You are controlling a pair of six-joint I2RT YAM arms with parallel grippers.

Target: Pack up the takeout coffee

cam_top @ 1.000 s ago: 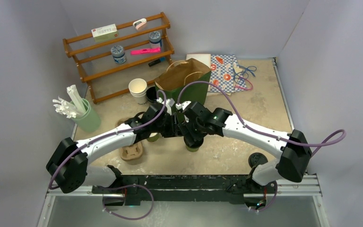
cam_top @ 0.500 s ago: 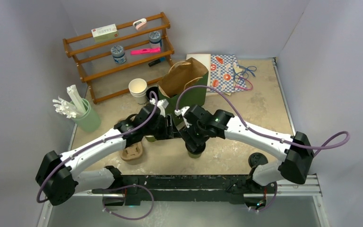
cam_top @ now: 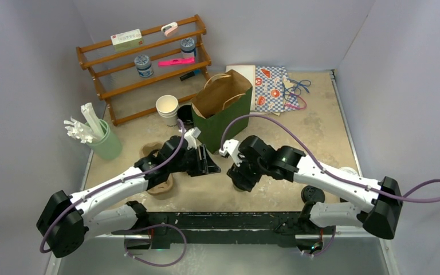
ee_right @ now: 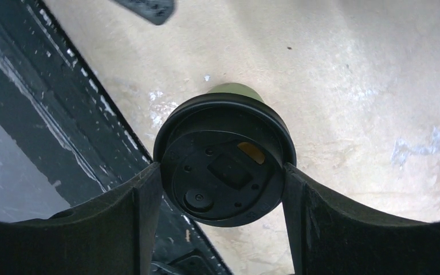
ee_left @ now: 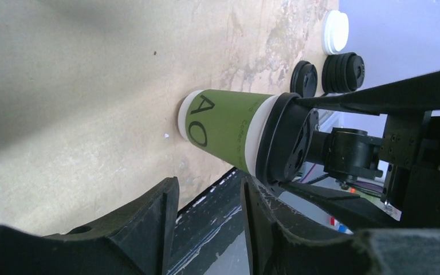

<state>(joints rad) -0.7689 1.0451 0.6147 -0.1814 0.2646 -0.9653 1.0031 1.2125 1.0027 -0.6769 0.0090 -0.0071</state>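
One takeout coffee [ee_left: 226, 126] upright on the counter [cam_top: 321, 132], near the green paper bag [cam_top: 223, 109] on its near side, pinched at the black lid [ee_right: 206, 143] by the right pincer [ee_right: 220, 175], a finger [ee_right: 143, 197] on either side of the rim. Left pincer [ee_left: 209, 189] parted and empty, also before the bag, left of the olive-green cup and apart from it, pointing toward the cup's side.

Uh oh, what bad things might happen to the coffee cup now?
The right claw pinches only the black lid, so the green cup might slip off it when lifted. The cup could also bump the paper bag at its rim and tip the bag over, since no claw steadies it.
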